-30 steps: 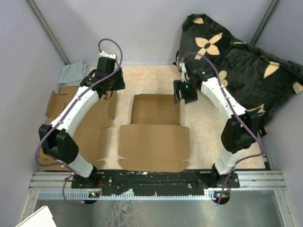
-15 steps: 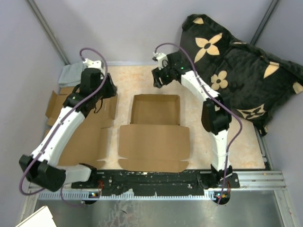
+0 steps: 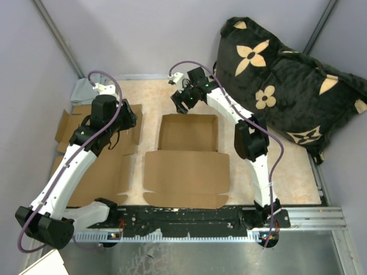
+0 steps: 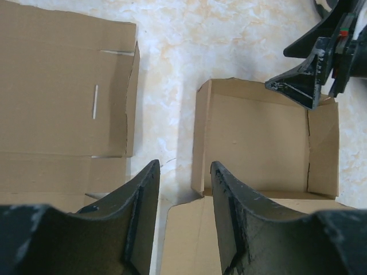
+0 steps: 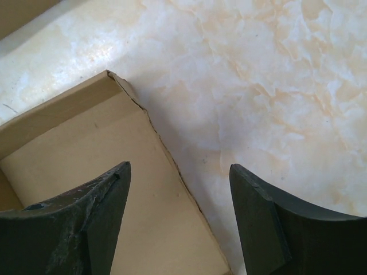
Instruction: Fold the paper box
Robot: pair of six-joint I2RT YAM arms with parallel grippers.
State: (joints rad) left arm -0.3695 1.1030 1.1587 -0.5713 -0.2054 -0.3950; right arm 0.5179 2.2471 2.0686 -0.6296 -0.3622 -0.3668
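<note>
Box: paper box mid-worktop, walls up, lid flap flat toward near edge | Right: my end effector gapes wide over its far-left corner, likely to seat that wall | Left: end effector part-open, empty, between box and spare blanks.

No writing, label, brand or number can be read on the box, the flat cardboard or the cushion; its tan flower shapes are pattern only.
</note>
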